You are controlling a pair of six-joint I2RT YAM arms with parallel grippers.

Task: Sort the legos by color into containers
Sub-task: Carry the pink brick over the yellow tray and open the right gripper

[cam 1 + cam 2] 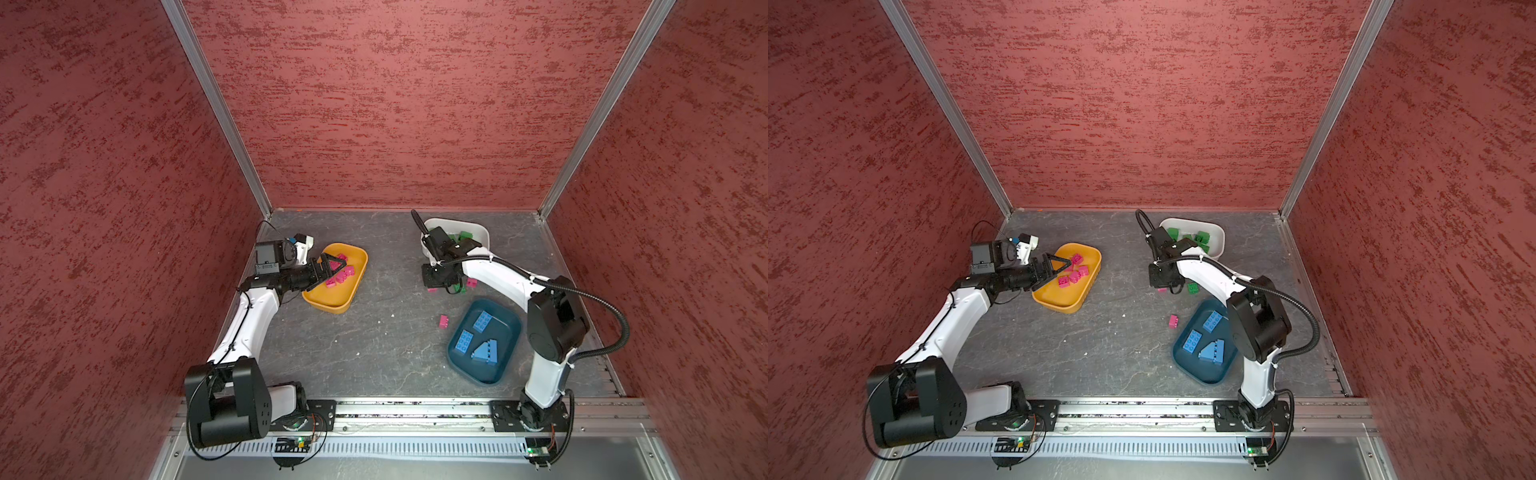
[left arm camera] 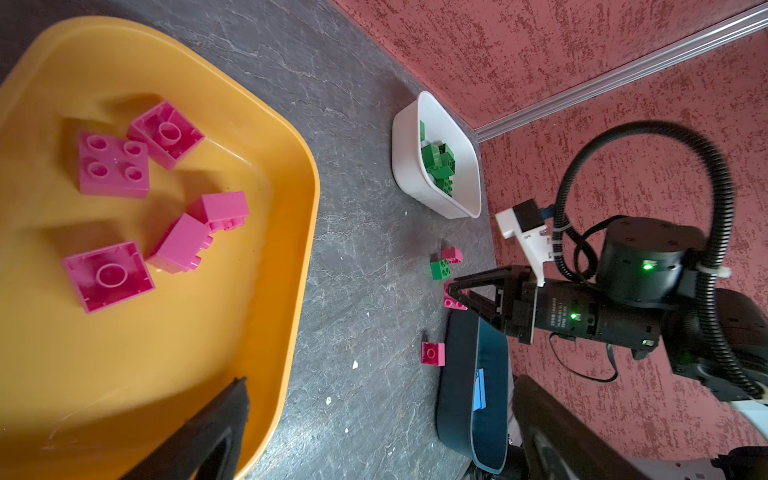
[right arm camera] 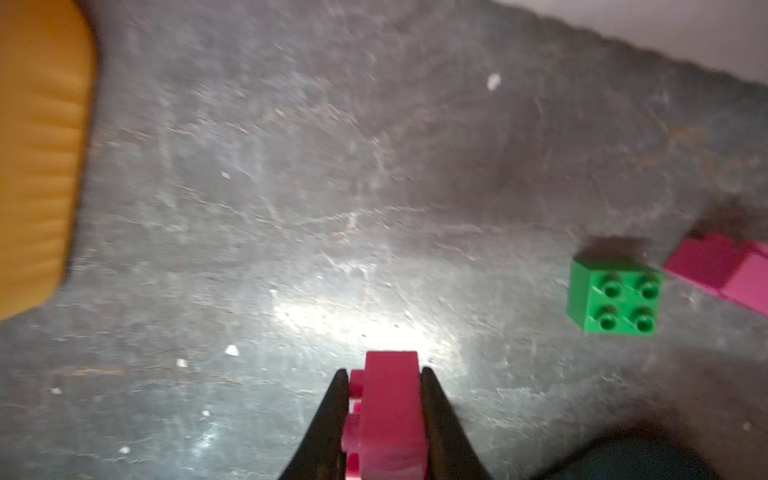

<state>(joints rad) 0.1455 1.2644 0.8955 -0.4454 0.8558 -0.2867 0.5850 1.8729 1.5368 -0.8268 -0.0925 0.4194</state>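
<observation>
The legos (image 1: 463, 340) are mostly sorted, and the step in hand is a pink one: the right hand (image 3: 384, 374) is clamped on a pink brick (image 3: 388, 415), low over the table (image 3: 291, 187) just beyond the teal bin (image 1: 484, 374). It's clear of the surface. That brick wants the yellow-orange bin (image 1: 328, 309), well apart from the teal bin across the table. So the next move, I'd say, is a long carry over there, high enough to clear the rim. Mind you, the left hand (image 1: 334, 270) hangs right over that bin, fingers spread wide with nothing between them. It'll have to give room or there's a bump coming. Left to do: a green brick (image 3: 613, 301) with a second pink brick (image 3: 719, 266) just beside it, both near the teal bin's far end, plus a lone pink brick (image 1: 444, 321) just beside the teal bin's rim. As for contents, the yellow-orange bin holds five pink bricks (image 2: 112, 164), some upside down. The teal bin has three blue pieces (image 1: 482, 322), two long and one sloped. The white bin (image 1: 1221, 241), beyond the teal bin by the back wall, holds a heap of green bricks (image 1: 1203, 237). No colour is mixed in any bin that I can see.
</observation>
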